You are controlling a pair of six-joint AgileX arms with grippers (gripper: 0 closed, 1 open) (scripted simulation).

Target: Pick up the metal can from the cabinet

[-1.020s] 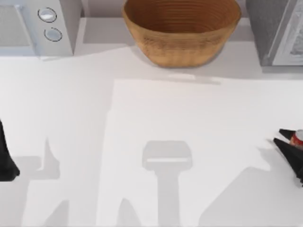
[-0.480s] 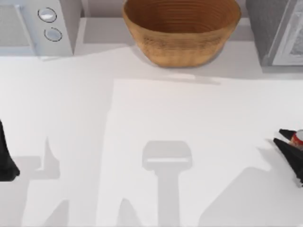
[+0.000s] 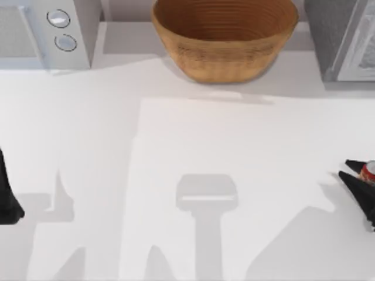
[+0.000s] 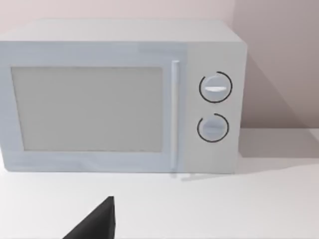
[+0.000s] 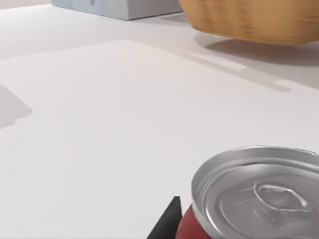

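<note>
1. White table surface (image 3: 193,134): spans the top view, flat, with grey shadows of the arms lying on its near half.
2. White microwave oven with a pale grey door panel, a vertical handle and two round dials (image 4: 122,97): stands at the far left corner of the table (image 3: 47,32), door facing the near side, both dials on its right-hand panel.
3. Grey speckled box-shaped cabinet with a paler front (image 3: 345,38): stands at the far right corner of the table, cut by the edge of the view.
4. Round woven wicker bowl, tan in colour (image 3: 225,35): sits upright at the far centre, between the microwave and the cabinet, well apart from both grippers; its side also appears in the right wrist view (image 5: 249,20).
5. Black left gripper (image 3: 7,196): at the near left edge of the table; one dark fingertip (image 4: 94,224) shows before the microwave. Whether its fingers are apart or together cannot be told.
6. Black right gripper (image 3: 358,173): at the right edge, mid-depth. Its fingers are closed onto the can, one on either side.
7. Small round metal can, red side and silvery pull-tab top (image 5: 259,196): upright between the right gripper's fingers (image 3: 368,171), well clear of the cabinet.
</note>
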